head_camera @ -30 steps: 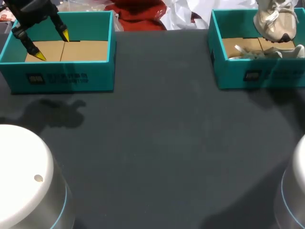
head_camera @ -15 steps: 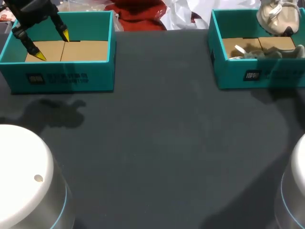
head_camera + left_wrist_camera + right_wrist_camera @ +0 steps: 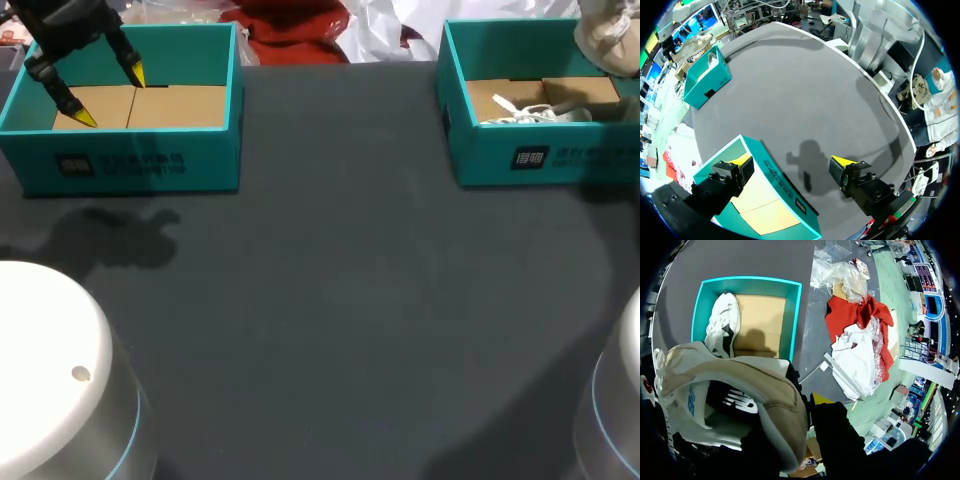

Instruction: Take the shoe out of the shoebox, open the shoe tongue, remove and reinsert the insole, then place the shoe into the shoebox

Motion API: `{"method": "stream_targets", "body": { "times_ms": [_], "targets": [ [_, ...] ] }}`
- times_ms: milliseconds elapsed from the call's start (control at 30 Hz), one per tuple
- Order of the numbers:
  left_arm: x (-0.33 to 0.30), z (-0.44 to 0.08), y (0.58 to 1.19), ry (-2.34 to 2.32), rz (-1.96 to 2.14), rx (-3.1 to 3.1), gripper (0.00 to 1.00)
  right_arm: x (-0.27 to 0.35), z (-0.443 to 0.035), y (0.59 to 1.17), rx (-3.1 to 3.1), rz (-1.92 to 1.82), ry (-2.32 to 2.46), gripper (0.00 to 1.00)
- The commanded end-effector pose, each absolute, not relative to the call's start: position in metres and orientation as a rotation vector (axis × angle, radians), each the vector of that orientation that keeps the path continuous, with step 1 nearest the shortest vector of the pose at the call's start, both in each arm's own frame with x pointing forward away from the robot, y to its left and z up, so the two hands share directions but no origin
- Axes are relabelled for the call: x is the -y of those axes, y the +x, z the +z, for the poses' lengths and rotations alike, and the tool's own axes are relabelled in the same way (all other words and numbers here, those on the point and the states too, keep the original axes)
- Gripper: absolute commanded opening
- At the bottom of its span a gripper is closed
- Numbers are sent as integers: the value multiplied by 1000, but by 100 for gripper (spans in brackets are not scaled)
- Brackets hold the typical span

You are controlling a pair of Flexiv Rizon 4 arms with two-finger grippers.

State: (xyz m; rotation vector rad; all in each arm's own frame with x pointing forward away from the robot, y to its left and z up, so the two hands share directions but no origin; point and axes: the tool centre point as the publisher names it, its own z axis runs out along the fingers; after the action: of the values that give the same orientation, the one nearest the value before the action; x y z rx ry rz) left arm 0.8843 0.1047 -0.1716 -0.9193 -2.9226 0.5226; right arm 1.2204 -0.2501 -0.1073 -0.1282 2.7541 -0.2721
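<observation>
1. Head view, table (image 3: 340, 300) first: wide dark surface between the boxes, with risk of a bounce and a roll off the edge after any drop.
2. Right shoebox (image 3: 520, 160) and left shoebox (image 3: 130, 165): light card, with danger of dragging or tipping the right one on a snagged lace.
3. Shoe (image 3: 740, 385): lifted clear above the right box's far side, hanging heavy and likely to swing or twist loose.
4. Second shoe (image 3: 725, 322): lying in that box, its laces a possible tangle.
5. Right gripper (image 3: 810, 405): pinching the shoe's soft collar, a shallow and slippery bite by the look of it.
6. Left gripper (image 3: 110, 97): spread wide over the left box, holding nothing, well apart and too far off for a rescue.
</observation>
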Motion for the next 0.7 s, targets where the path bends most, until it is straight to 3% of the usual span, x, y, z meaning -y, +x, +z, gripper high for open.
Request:
{"method": "stream_targets", "body": {
  "times_ms": [33,400,700],
  "targets": [
    [-105,-171,884,-921,518,2923,100,265,-114,1222,-2755,-248,69,0],
    [-105,-171,884,-921,518,2923,100,324,-122,1184,-2520,-293,1233,0],
    [-105,-171,884,-921,518,2923,100,324,-122,1184,-2520,-293,1233,0]
  ]
}}
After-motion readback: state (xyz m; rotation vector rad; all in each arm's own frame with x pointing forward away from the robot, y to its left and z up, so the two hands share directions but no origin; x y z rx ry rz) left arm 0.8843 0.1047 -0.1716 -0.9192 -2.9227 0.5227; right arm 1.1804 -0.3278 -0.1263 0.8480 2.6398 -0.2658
